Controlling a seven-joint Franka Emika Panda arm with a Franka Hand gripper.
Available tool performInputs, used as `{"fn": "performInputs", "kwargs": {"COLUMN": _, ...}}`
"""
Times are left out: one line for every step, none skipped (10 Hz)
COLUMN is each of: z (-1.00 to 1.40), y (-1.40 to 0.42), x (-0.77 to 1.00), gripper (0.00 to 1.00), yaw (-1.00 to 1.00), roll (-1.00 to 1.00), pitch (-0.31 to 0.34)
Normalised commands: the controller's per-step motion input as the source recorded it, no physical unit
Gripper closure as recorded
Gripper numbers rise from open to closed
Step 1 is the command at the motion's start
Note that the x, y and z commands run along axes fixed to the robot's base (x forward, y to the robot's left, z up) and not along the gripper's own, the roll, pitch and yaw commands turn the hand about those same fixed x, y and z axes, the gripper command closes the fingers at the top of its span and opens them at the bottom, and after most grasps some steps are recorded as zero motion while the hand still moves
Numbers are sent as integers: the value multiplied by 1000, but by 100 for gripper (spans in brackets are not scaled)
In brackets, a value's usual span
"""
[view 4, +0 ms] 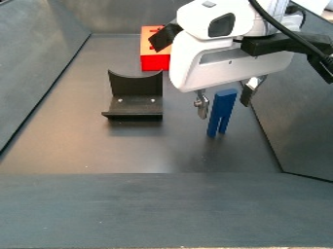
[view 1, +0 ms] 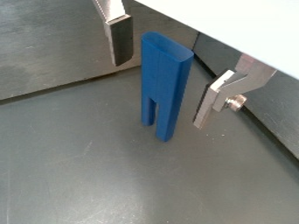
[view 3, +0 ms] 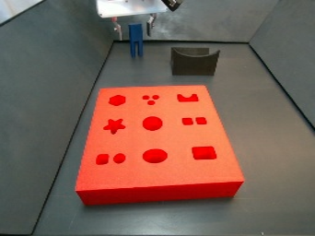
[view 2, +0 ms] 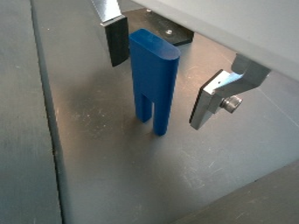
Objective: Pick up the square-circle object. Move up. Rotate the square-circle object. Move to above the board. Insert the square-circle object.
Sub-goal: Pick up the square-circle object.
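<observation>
Square-circle object: upright on the grey floor, prongs down, between the gripper's fingers.
Gripper: fingers apart, not touching the object. Board well apart; dark U-shaped block near.

One side view shows the whole board.
</observation>
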Motion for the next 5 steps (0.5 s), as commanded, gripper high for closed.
{"fn": "performInputs", "kwargs": {"z": 0, "y": 0, "x": 0, "gripper": 100, "yaw": 0, "roll": 0, "pitch": 0}}
{"fn": "performInputs", "kwargs": {"z": 0, "y": 0, "x": 0, "gripper": 100, "yaw": 0, "roll": 0, "pitch": 0}}
{"fn": "performInputs", "kwargs": {"z": 0, "y": 0, "x": 0, "gripper": 100, "yaw": 0, "roll": 0, "pitch": 0}}
{"fn": "performInputs", "kwargs": {"z": 0, "y": 0, "x": 0, "gripper": 100, "yaw": 0, "roll": 0, "pitch": 0}}
{"fn": "performInputs", "kwargs": {"z": 0, "y": 0, "x": 0, "gripper": 100, "yaw": 0, "roll": 0, "pitch": 0}}
